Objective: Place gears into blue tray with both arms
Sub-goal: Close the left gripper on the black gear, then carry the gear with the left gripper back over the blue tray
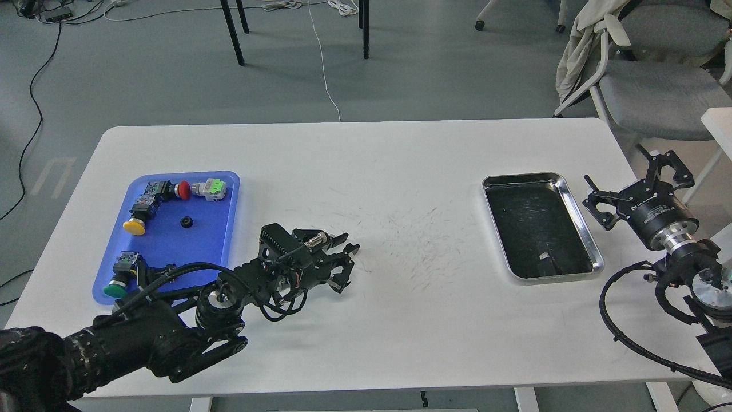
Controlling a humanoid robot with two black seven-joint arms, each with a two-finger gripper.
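Observation:
The blue tray [220, 240] lies at the table's left, and one gear [186, 221], a tiny black ring, rests on its floor. Right of the tray my left gripper [346, 264] lies low over the table, open, its fingers a short way apart. The small dark tip at its upper finger [353, 249] may be a second gear; I cannot tell it from the finger. My right gripper [628, 178] hangs open beside the table's right edge, holding nothing.
The blue tray also holds push buttons with red [183, 190], yellow [134, 226] and green [114, 289] caps and a grey-and-green connector [209, 189]. A silver metal tray [579, 217] sits at the right. A grey chair [652, 97] stands beyond the table's right corner.

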